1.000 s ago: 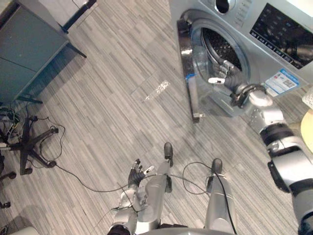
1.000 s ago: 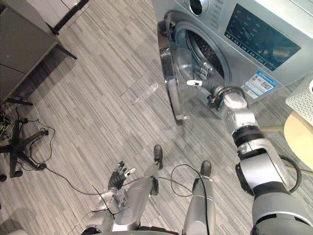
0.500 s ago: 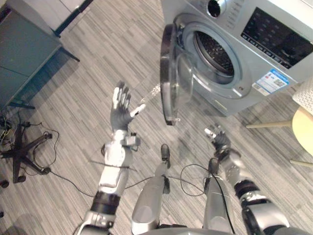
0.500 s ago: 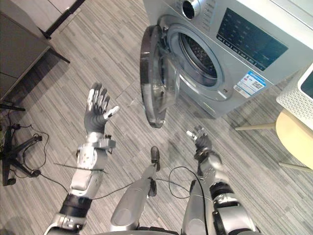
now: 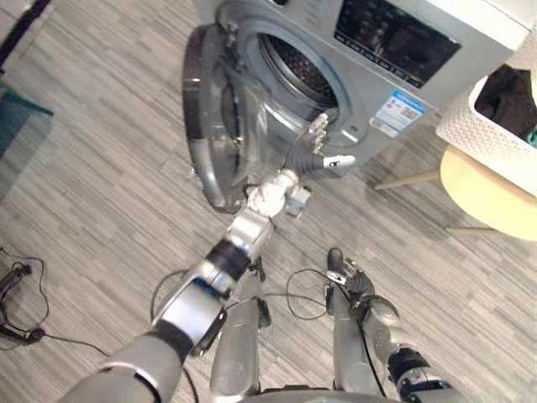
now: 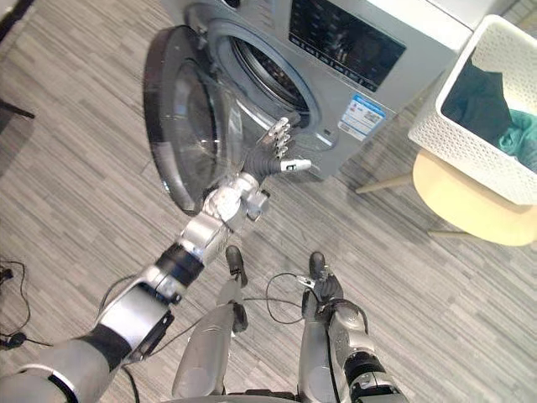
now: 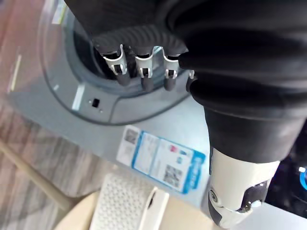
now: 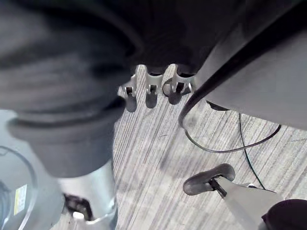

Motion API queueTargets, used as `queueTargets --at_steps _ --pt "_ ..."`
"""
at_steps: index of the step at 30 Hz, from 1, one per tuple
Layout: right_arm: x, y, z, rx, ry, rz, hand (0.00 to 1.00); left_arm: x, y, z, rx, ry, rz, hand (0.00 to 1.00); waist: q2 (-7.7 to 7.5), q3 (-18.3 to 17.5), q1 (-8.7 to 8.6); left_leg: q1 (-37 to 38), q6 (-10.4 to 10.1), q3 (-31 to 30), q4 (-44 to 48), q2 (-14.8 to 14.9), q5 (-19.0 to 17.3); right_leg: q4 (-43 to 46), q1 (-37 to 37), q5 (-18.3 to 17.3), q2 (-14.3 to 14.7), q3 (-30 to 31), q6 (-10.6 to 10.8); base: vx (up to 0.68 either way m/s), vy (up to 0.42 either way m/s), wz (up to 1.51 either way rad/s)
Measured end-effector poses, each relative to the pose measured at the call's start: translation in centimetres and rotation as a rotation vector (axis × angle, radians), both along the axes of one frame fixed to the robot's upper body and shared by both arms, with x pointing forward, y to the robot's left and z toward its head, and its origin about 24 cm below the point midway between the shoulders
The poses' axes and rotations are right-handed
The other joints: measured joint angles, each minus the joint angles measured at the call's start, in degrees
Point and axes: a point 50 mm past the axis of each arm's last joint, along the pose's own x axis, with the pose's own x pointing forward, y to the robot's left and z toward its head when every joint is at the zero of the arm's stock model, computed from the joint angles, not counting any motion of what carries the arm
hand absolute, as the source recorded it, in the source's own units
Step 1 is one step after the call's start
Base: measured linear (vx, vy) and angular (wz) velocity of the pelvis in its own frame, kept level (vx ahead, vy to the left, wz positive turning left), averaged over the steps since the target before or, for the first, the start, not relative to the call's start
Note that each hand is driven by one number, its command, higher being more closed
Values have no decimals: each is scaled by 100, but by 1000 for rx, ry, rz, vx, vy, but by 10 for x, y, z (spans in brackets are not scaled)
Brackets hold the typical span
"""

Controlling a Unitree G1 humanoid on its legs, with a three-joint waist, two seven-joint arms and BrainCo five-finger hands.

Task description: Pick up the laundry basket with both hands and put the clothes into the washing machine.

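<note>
The white lattice laundry basket stands on a round beige stool to the right of the washing machine. Dark clothes and a teal piece lie in it. The machine's round door hangs wide open to the left of the drum opening. My left hand reaches up in front of the opening's lower right rim, open, fingers straight, holding nothing. My right hand hangs low over the floor, well short of the basket, its fingers relaxed and empty.
The open door juts out over the grey striped floor on the left. The stool's thin legs slant down beside the machine's front. In the left wrist view, the basket's lattice wall sits beyond a blue-edged label.
The camera has swung right, bringing the basket and stool into view. My left hand went from raised over the floor to the drum opening. My right hand has dropped lower.
</note>
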Motion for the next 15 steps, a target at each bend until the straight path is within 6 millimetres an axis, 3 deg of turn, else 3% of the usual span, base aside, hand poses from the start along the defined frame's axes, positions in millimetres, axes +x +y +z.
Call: queueTargets --at_steps 5,8,11,15 --pt "7 14 9 14 -40 12 0 31 23 38 -11 23 149 0 -135 59 -62 -314 15 200 -1 98 14 -73 -383 139 103 115 -32 51 -59 -23" --pt "16 25 22 45 -109 19 0 46 58 59 -17 26 278 0 -312 157 -237 -503 15 303 -3 150 14 -166 -602 236 157 144 -44 41 -37 -19" --pt "21 29 34 104 -176 -35 0 52 88 70 -53 31 401 0 -438 232 -320 -698 15 369 -4 232 14 -404 -723 402 229 145 -73 36 -34 -22" --pt "22 26 37 129 -194 -79 0 55 114 65 -130 101 513 0 -513 313 -318 -817 14 407 -5 252 13 -548 -796 483 245 148 -84 42 -16 -8"
